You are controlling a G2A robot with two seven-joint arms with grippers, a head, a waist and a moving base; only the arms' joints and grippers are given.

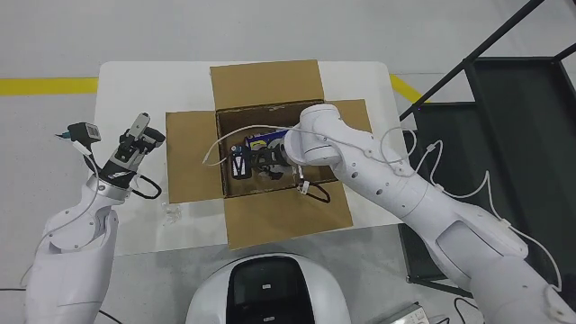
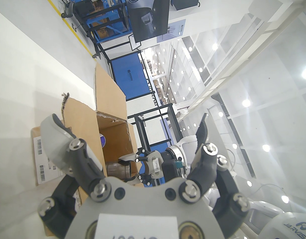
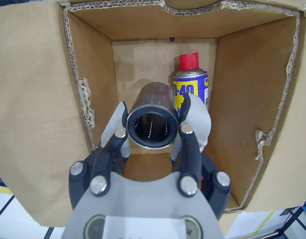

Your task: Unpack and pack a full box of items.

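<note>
1. the right gripper is down inside the open cardboard box, its two fingers clamped on either side of a metal cylinder near its hollow, ringed end.
2. the cylinder's long axis runs straight ahead of the gripper, from the fingers toward the box floor. the hollow end faces back at the wrist.
3. a spray can with a red cap sits just beside the cylinder, past the outside of one finger and close to a box wall. whether it touches the cylinder i cannot tell.
4. the left gripper hangs spread wide with nothing between its fingers, over the white table. the box lies ahead of it, apart.
5. judgement: the right arm is the one placed to act. whether the cylinder is to be lifted out or set down i cannot tell. either way the travel should follow the cylinder's axis through the opening, keeping the can-side finger off the can.
</note>
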